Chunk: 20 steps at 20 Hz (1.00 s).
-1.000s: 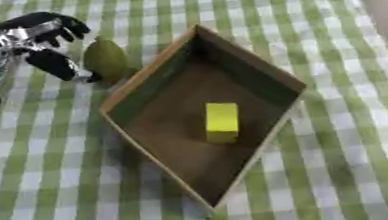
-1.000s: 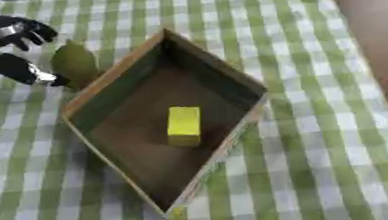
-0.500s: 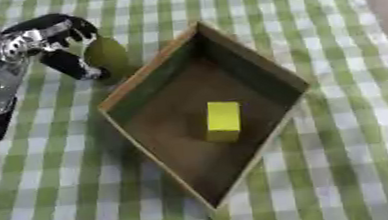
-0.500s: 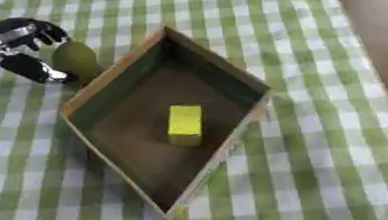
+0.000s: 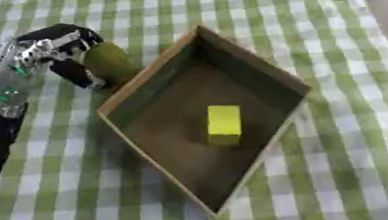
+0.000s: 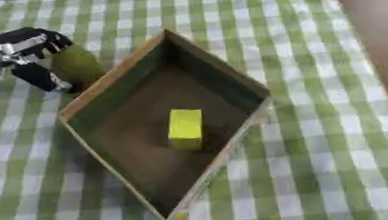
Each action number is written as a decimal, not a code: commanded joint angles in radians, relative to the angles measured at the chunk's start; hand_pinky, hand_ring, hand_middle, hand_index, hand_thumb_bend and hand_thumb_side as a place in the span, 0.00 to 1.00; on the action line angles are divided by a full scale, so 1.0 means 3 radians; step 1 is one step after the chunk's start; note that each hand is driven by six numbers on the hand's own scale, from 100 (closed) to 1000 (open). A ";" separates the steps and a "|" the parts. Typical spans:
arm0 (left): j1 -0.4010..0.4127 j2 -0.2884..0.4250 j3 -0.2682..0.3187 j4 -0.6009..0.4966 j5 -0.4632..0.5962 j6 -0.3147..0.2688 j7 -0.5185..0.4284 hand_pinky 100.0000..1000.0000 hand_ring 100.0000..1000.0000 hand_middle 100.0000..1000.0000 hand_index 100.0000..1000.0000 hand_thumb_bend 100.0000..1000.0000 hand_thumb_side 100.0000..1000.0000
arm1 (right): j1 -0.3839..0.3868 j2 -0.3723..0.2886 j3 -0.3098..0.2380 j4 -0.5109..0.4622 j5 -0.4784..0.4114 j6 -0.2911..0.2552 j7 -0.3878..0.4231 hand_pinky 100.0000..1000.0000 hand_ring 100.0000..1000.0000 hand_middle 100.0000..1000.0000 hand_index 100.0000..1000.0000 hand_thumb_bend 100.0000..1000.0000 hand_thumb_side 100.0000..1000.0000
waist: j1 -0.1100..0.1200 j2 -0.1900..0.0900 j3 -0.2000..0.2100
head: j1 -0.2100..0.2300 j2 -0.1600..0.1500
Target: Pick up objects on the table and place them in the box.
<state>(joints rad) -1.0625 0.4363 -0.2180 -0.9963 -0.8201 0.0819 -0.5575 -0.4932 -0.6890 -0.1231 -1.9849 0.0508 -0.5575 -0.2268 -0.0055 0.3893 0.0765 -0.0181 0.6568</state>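
A brown cardboard box (image 5: 256, 71) sits turned like a diamond near the middle of the tabletop (image 5: 352, 168), which is covered in a green-and-white checked cloth. One yellow block (image 5: 224, 122) already lies on the box floor, so that part of the job looks done.

The only other object visible outside the box is an olive-green rounded object (image 5: 110, 63), standing on the cloth just beside the box's outer wall, toward the tabletop's far left corner. The left hand (image 5: 50, 50) is at it: its fingers curl over the top and far side of the object while the thumb (image 5: 75, 74) comes down on the near side, so the hand appears closed round the green object in a pinch. Whether the object has left the cloth cannot be told from these views; it seems low, at or near the surface.

The right hand shows in neither view.

What is left, by this reading, is to lift the green object over the near wall and release it inside the box.
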 commanded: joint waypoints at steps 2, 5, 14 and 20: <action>-0.0061 0.0032 0.0025 -0.0028 0.0010 -0.0011 0.0109 0.72 0.73 0.63 0.83 0.34 0.10 | -0.0027 -0.0051 -0.0031 -0.0050 -0.0015 0.0022 -0.0007 0.89 0.65 0.56 0.81 0.00 0.41 | 0.0003 -0.0057 0.0004 | 0.0008 -0.0030; -0.0068 0.0046 -0.0001 -0.0106 0.0109 -0.0019 0.0152 0.66 0.66 0.57 0.78 0.18 0.03 | -0.0020 -0.0050 -0.0033 -0.0050 -0.0010 0.0040 -0.0015 0.89 0.65 0.56 0.81 0.00 0.41 | 0.0006 -0.0063 0.0010 | 0.0002 -0.0023; -0.0074 0.0198 -0.0047 -0.0622 0.0435 0.0114 0.0211 0.56 0.56 0.55 0.75 0.00 0.03 | 0.0035 -0.0070 -0.0044 -0.0050 0.0016 0.0087 -0.0058 0.90 0.65 0.56 0.81 0.00 0.41 | 0.0025 -0.0106 0.0055 | -0.0045 0.0034; -0.0101 0.0320 -0.0145 -0.1211 0.0435 0.0139 0.0201 0.54 0.53 0.55 0.74 0.00 0.05 | 0.0031 -0.0087 -0.0042 -0.0050 0.0012 0.0093 -0.0077 0.89 0.65 0.56 0.81 0.00 0.41 | 0.0027 -0.0145 0.0078 | -0.0085 0.0045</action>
<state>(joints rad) -1.0651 0.4969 -0.2622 -1.3074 -0.6949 0.1220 -0.4989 -0.4744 -0.6883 -0.1236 -1.9849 0.0519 -0.5309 -0.2448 0.0033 0.3740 0.0996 -0.0393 0.6684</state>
